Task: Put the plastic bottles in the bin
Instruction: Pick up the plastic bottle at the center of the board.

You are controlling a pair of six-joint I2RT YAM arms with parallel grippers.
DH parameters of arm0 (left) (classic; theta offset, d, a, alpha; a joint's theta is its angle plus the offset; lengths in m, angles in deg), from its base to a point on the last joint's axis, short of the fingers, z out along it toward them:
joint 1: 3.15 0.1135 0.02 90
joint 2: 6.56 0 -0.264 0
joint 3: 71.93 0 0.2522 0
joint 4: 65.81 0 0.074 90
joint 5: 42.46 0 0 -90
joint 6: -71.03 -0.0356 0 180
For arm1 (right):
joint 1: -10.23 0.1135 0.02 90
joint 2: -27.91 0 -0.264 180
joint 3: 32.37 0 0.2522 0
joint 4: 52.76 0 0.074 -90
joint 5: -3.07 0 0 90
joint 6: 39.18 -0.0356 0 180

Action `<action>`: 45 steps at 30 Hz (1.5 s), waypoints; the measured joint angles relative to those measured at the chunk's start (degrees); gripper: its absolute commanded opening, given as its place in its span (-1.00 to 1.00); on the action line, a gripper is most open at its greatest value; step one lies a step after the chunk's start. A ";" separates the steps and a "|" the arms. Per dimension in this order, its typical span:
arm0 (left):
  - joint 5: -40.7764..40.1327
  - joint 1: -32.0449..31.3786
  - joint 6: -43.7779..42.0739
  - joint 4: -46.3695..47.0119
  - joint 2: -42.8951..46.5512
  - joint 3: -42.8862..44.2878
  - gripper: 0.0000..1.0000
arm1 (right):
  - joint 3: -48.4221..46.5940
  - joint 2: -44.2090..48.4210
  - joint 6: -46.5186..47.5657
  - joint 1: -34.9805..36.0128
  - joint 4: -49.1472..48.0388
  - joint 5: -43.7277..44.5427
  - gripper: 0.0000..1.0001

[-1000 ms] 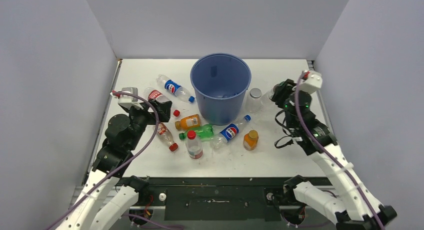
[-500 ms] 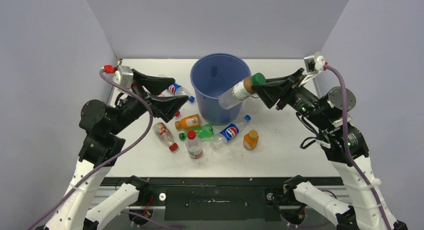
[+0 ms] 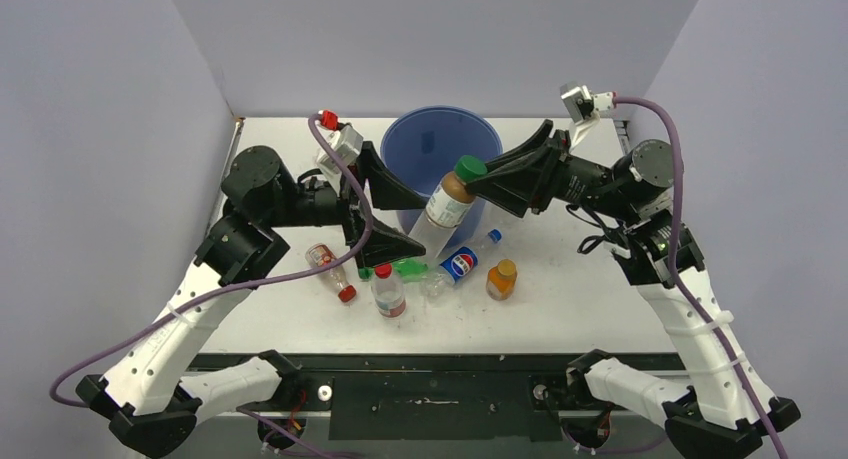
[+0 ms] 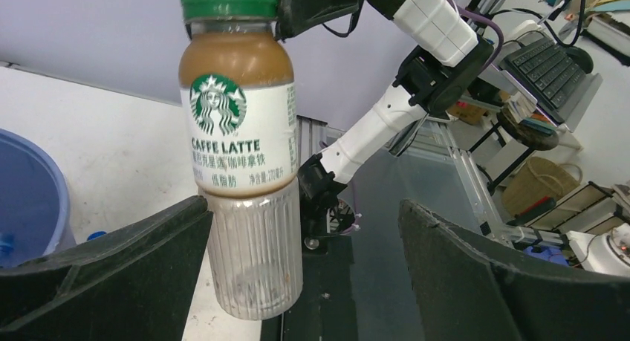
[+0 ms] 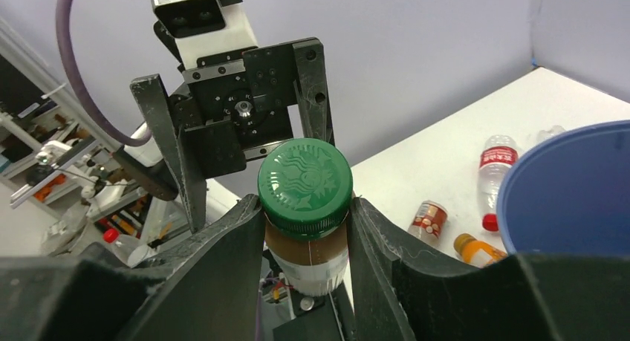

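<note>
Right tool (image 3: 478,182) tight on the latte bottle (image 3: 447,201) neck near the bin (image 3: 405,139); left tool (image 3: 408,219) wide apart.

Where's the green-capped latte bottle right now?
Top view, centre: the latte bottle hangs by its cap from the right gripper, just in front of the bin and between the open left gripper's fingers.

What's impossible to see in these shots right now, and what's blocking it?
Top view: the bin's floor, covered by the held coffee bottle and left gripper; the table left of the bin, under the left arm.
Right wrist view: the bottle's lower half, behind the right gripper; the bin, cut off by the right edge.
Left wrist view: the cap's top, cut by the upper edge.
</note>
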 measured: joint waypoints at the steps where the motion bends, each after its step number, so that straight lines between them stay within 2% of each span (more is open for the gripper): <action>1: -0.11 -0.50 -1.46 -2.43 -0.59 1.84 0.92 | -0.63 -0.63 -0.35 0.33 -0.11 -0.42 -0.89; 9: -4.39 -3.72 -9.27 -13.20 -2.62 8.46 0.93 | -7.96 -7.34 0.68 6.62 1.29 -0.15 -0.89; 14: -8.96 -4.22 -11.45 -15.74 -3.67 8.37 0.92 | -9.46 -9.84 1.68 12.28 2.27 0.96 -0.89; 19: -11.45 -4.22 -11.76 -14.88 -1.05 6.36 0.95 | -9.33 -9.84 2.05 13.07 2.08 1.97 -0.89; 29: -7.50 -4.31 -9.25 -8.76 0.79 2.78 -0.38 | -7.87 -9.09 0.46 13.73 -2.27 2.51 -0.89; 30: -7.23 -4.22 -8.92 -8.31 0.87 2.43 -0.57 | -7.87 -9.09 0.68 13.73 -2.08 2.60 -0.66; 31: -7.17 -4.20 -8.55 -7.87 0.94 2.21 -0.64 | -7.89 -9.11 0.72 13.73 -1.99 2.60 -0.10; 33: -7.17 -4.20 -8.17 -6.88 1.20 1.55 -0.67 | -8.39 -9.22 1.07 13.73 -1.14 2.58 0.63; 35: -7.17 -4.22 -8.02 -5.20 1.88 0.26 -0.69 | -8.90 -9.20 2.51 13.75 0.04 3.39 0.98; 36: -7.21 -4.22 -7.69 -4.35 2.49 -0.68 -0.70 | -8.90 -8.90 3.56 13.79 0.92 4.44 0.86; 37: -7.58 -4.26 -7.19 -2.95 3.34 -1.90 -0.70 | -8.59 -8.26 4.33 13.79 1.53 5.53 0.82; 41: -12.17 -4.26 -4.02 5.79 9.25 -9.18 -0.78 | -1.27 -0.76 7.65 13.84 1.81 10.93 0.81; 45: -18.60 -4.26 0.83 17.14 13.70 -14.21 -0.82 | 6.49 6.19 8.28 13.99 -0.37 12.50 0.79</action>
